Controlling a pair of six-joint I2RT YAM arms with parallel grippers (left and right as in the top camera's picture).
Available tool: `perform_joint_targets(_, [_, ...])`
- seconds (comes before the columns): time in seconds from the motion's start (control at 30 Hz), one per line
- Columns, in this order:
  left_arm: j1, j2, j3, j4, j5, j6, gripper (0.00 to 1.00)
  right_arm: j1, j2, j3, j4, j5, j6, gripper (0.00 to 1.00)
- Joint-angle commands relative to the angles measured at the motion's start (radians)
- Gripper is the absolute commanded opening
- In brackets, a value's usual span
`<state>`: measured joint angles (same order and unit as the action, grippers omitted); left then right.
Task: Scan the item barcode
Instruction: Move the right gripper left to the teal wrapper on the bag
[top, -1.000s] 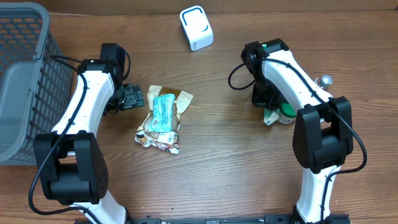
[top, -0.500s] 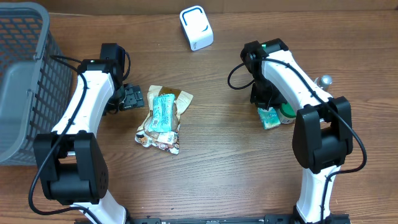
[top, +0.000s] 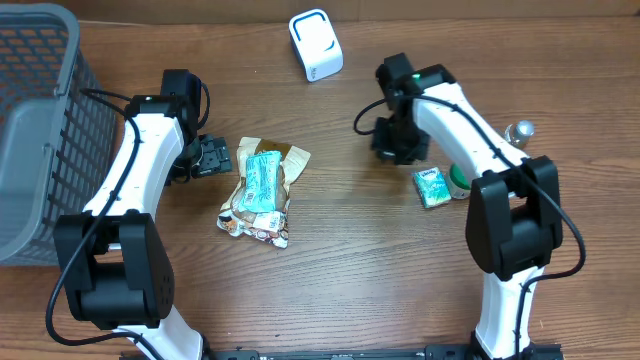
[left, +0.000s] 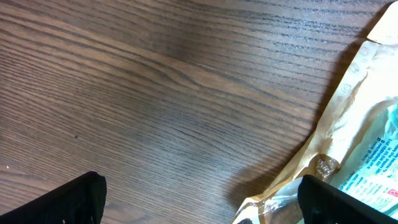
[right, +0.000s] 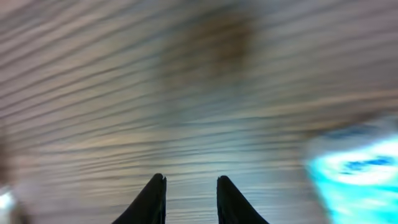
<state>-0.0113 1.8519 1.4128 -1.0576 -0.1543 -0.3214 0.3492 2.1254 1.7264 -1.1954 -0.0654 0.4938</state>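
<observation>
Left jaws: spread wide, empty. Packet pile (top: 262, 190): on desk (top: 350, 260), just right of left jaws. White scanner (top: 315, 45): farther back, between both pairs of jaws. Right jaws: narrow gap, nothing between. Teal packet (top: 432, 187): flat on desk, near right jaws, to their right, apart.

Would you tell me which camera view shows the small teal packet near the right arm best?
The overhead view: the small teal packet lies whole and sharp on the table. The right wrist view catches only a blurred teal patch, probably it, at its right edge; the left wrist view misses it.
</observation>
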Motion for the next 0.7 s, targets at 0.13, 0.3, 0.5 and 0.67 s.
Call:
perform_joint_targets(0.13, [0.005, -0.008, 0.013, 0.0, -0.005, 0.007, 0.99, 0.117, 0.001, -0.001, 0.069, -0.144, 0.004, 0.19])
perform_joint_targets(0.3, [0.005, -0.008, 0.013, 0.0, -0.005, 0.007, 1.0, 0.116, -0.018, 0.005, 0.074, -0.251, 0.004, 0.19])
perform_joint_targets(0.5, [0.005, -0.008, 0.013, 0.0, -0.005, 0.007, 1.0, 0.107, -0.031, 0.004, 0.151, -0.439, 0.004, 0.25])
perform_joint_targets(0.67, [0.005, -0.008, 0.013, 0.0, -0.005, 0.007, 0.99, 0.13, -0.031, 0.002, 0.177, -0.454, 0.004, 0.31])
